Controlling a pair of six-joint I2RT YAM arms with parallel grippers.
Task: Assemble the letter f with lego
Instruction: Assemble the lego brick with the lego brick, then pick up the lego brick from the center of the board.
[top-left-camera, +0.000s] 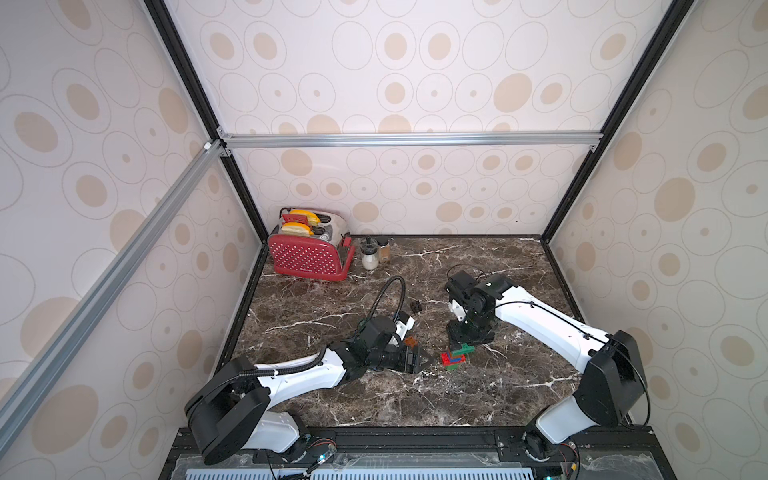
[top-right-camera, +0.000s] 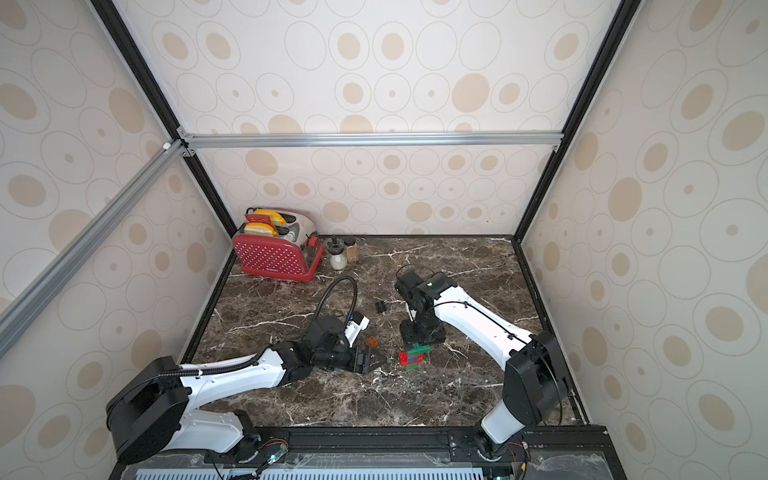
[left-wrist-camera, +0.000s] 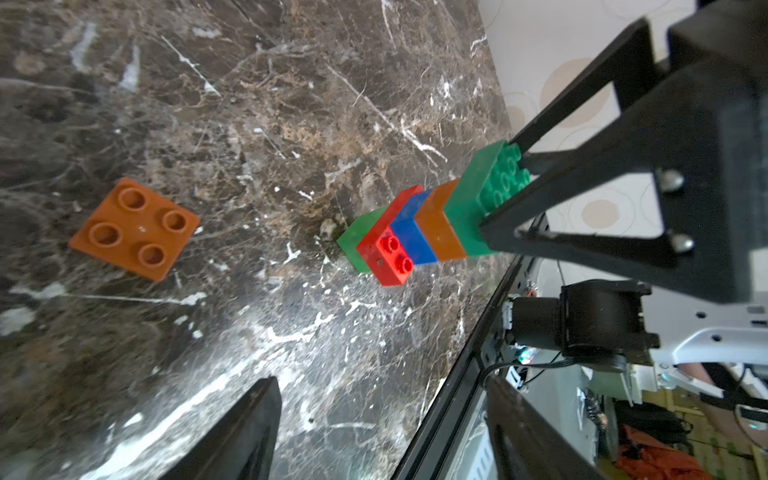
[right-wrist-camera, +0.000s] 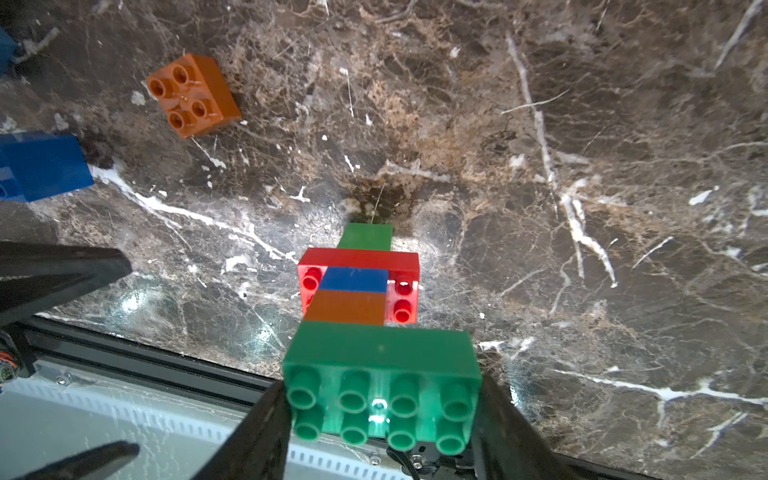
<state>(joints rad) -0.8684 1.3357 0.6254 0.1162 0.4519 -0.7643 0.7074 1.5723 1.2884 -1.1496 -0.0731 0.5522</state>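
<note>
A lego stack (top-left-camera: 456, 358) stands on the marble table (top-left-camera: 457, 399): green base, red oblong brick (right-wrist-camera: 358, 258), blue, orange, then a green oblong brick (right-wrist-camera: 380, 353) on top. My right gripper (right-wrist-camera: 380, 415) comes down from above and is shut on that top green brick (left-wrist-camera: 478, 199). My left gripper (left-wrist-camera: 386, 436) lies low just left of the stack (top-right-camera: 413, 357), open, with only table between its fingers (left-wrist-camera: 249, 428). A loose orange square brick (top-left-camera: 410, 341) lies behind the left gripper (top-left-camera: 428, 360). A black brick (top-left-camera: 415, 306) sits farther back.
A blue brick (right-wrist-camera: 41, 166) lies near the loose orange brick (right-wrist-camera: 193, 94), hidden by the left arm in both top views. A red dotted toaster (top-left-camera: 309, 253) and two small jars (top-left-camera: 370, 255) stand at the back left. The table's front edge runs close in front of the stack.
</note>
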